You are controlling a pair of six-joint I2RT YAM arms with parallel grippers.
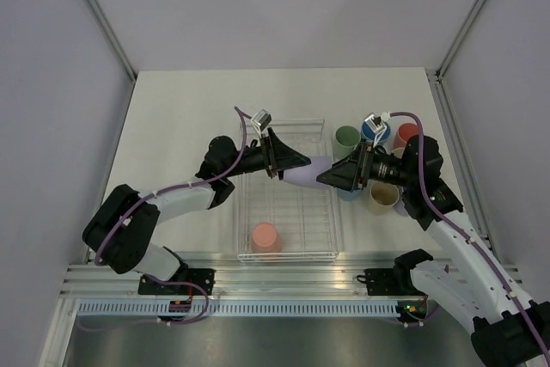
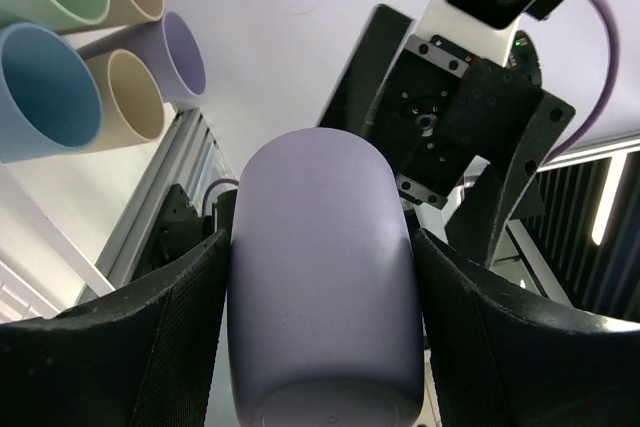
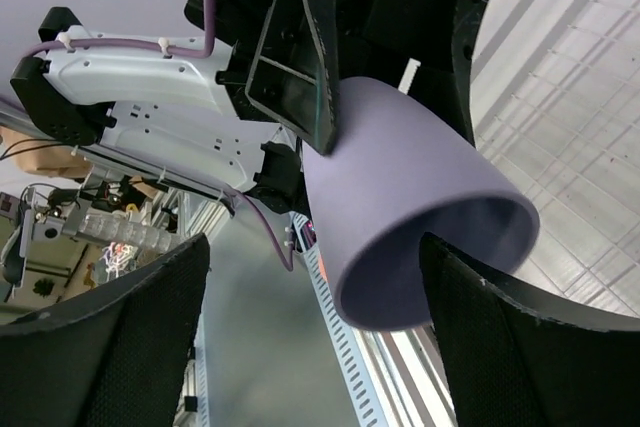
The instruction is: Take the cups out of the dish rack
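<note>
I count one dish rack (image 1: 296, 212) and two grippers, the left gripper (image 1: 302, 163) and the right gripper (image 1: 326, 178). I see one salmon cup (image 1: 265, 236), one lavender cup (image 1: 308, 172), one green cup (image 1: 347, 137), one blue cup (image 1: 373, 132), one reddish cup (image 1: 406, 135) and one beige cup (image 1: 383, 198). More cups sit half hidden under the right arm (image 1: 447, 221), so I can't give a firm total.

Top external: fixed, high and behind the robot, looking down; wide, takes in the whole table (image 1: 172, 109) and dish rack (image 1: 288, 212). Left wrist: rides the left hand (image 2: 320, 347), faces outward at the right hand (image 2: 435, 147), very close. Right wrist: opposite direction, equally close. Shared by all three: the lavender cup (image 2: 320, 247) between both hands.
</note>
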